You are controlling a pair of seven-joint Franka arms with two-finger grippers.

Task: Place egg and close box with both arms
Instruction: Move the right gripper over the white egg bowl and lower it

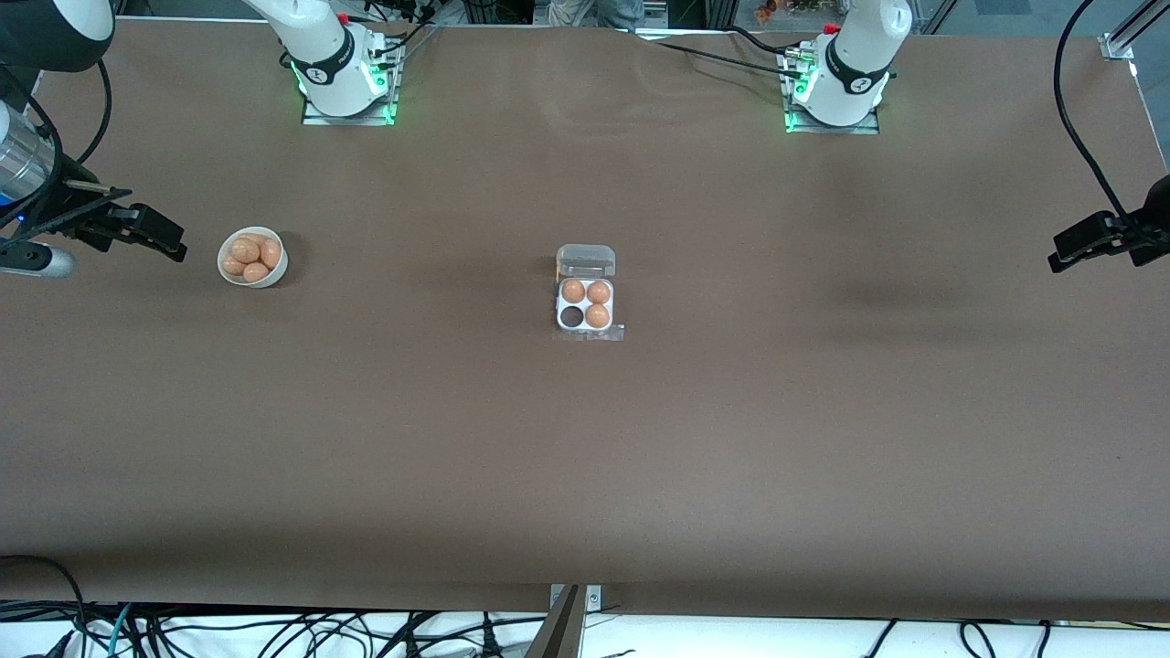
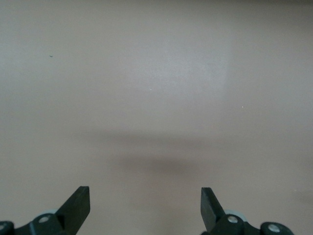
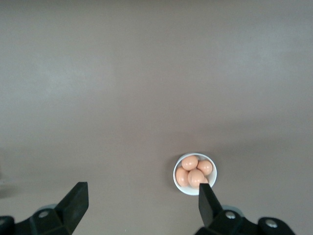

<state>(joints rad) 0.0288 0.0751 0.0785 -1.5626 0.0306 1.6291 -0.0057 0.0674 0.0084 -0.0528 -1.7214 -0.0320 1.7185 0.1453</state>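
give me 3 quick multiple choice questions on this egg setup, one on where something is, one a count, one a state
1. Where is the white bowl of eggs?
A. toward the right arm's end of the table
B. toward the left arm's end
C. inside the box

2. How many cells of the box hold an egg?
A. one
B. three
C. four

3. How is the box's lid?
A. shut
B. missing
C. open

Answers:
1 A: in the front view the bowl sits by the right pincer, which is open and empty.
2 B: three cells hold eggs; the fourth shows dark and empty.
3 C: the clear lid lies folded back, on the side toward the robots' bases.

The left pincer waits open over bare table.
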